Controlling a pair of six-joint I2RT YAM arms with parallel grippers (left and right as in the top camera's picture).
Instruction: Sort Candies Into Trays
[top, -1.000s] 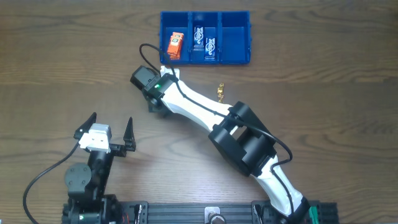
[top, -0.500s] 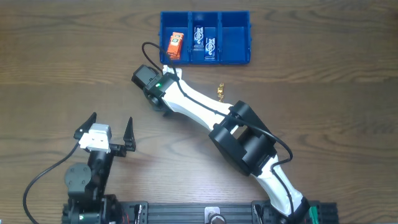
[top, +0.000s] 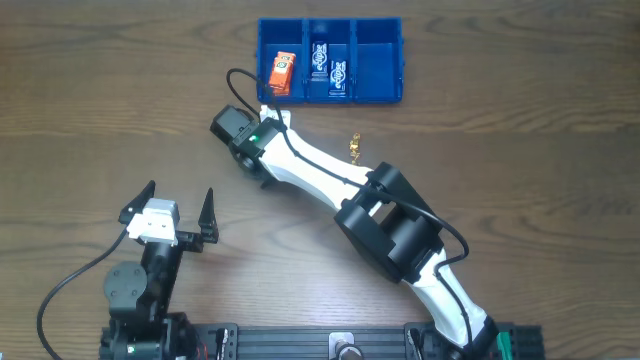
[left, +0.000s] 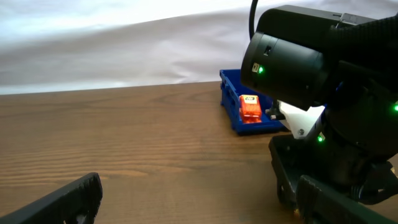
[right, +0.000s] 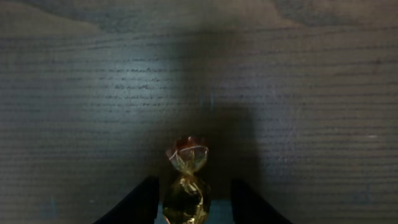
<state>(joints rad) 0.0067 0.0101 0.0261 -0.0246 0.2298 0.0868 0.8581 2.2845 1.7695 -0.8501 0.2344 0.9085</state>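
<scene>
A blue tray (top: 400, 60) with three compartments sits at the back of the table. Its left compartment holds an orange candy (top: 282, 72), and the middle one holds two blue candies (top: 320, 55). My right gripper (right: 189, 202) is closing on a gold wrapped candy (right: 185, 193) that rests on the wood just in front of the tray's left corner. Another gold candy (top: 353, 147) lies on the table beside the right arm. My left gripper (top: 170, 205) stands open and empty near the front left. The left wrist view shows the tray (left: 233, 106) and the orange candy (left: 250, 107).
The right arm (top: 330, 185) stretches diagonally across the middle of the table, and its wrist housing (left: 298, 56) looms close in the left wrist view. Bare wood lies to the left and far right.
The right gripper has closed partway around the gold candy. The left arm has not moved.
</scene>
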